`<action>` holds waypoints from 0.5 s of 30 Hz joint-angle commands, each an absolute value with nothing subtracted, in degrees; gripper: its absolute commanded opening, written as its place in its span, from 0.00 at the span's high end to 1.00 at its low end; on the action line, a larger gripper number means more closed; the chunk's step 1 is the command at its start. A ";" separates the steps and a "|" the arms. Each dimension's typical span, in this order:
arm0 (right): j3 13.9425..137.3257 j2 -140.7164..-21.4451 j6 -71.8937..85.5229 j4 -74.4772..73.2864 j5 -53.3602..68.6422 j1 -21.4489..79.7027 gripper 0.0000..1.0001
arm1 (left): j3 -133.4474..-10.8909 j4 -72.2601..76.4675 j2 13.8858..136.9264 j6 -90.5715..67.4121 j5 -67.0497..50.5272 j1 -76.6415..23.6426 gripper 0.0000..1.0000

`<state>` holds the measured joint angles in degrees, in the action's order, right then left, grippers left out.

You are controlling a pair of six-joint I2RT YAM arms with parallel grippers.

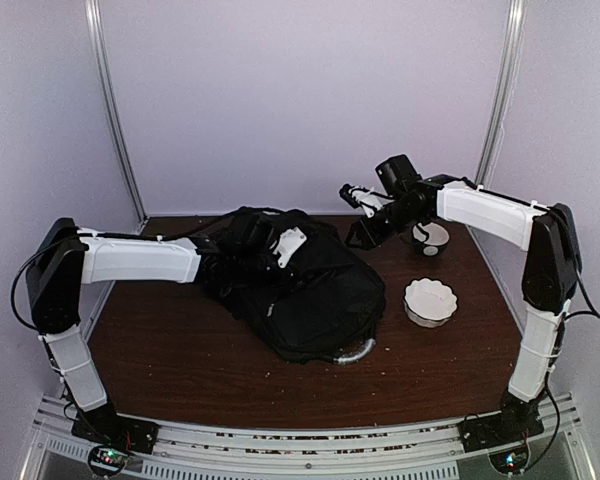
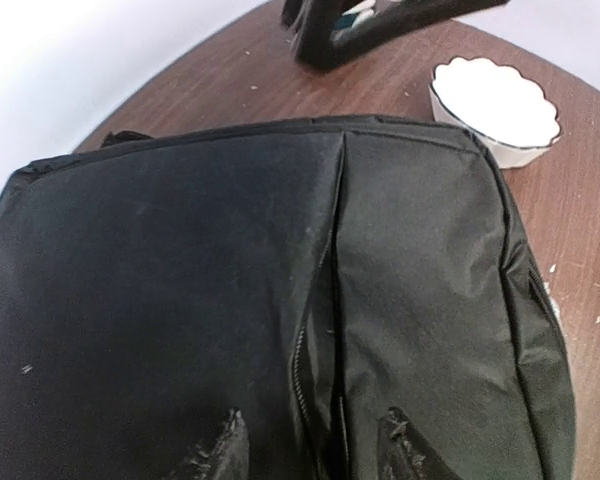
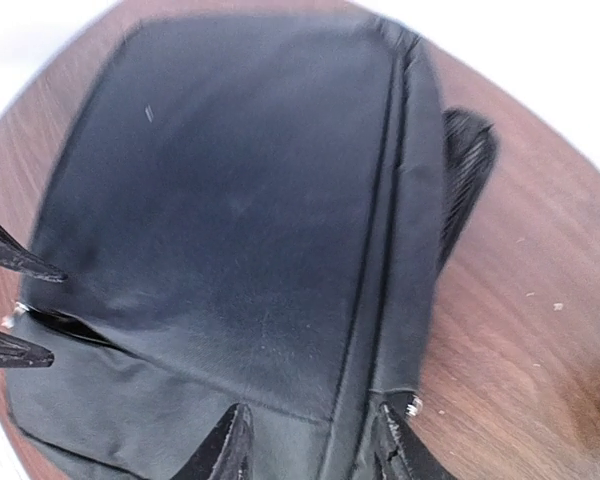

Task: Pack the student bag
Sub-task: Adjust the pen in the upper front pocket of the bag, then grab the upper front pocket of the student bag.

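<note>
Brown tabletop [image 1: 180, 370] carries the student bag [image 1: 310, 290], which lies directly beneath both sets of jaws. Left gripper [image 2: 312, 450]: jaws parted, astride a zip seam, no grasp evident. Right gripper [image 3: 310, 445]: jaws parted, holding nothing.

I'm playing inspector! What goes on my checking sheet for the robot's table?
Surface: brown table, a few pale crumbs.
Job's things: black student bag lying mid-table.
Clutter: white scalloped bowl; small bowl behind it.
Grippers: left gripper open, at the bag; right gripper open, over the bag.
Cables: black cable looping at the left edge.
Surroundings: pale walls, metal poles.
</note>
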<state>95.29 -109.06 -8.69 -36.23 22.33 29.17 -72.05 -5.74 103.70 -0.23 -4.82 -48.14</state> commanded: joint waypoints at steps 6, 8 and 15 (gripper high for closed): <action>99.19 -102.96 -6.62 -39.42 33.71 28.99 0.62 | -67.38 -7.82 92.78 -5.37 4.70 -46.60 0.48; 98.77 -102.89 -7.28 -39.65 35.16 30.08 0.63 | -64.74 -8.25 90.96 -8.81 4.75 -45.12 0.48; 98.06 -103.46 -18.83 -42.01 28.80 39.20 0.65 | -53.71 -5.30 83.49 -23.65 -1.59 -37.29 0.47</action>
<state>98.39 -103.74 -11.07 -39.51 31.46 33.61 -58.30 -7.84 87.48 -13.02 2.13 -41.10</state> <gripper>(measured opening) 0.354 0.528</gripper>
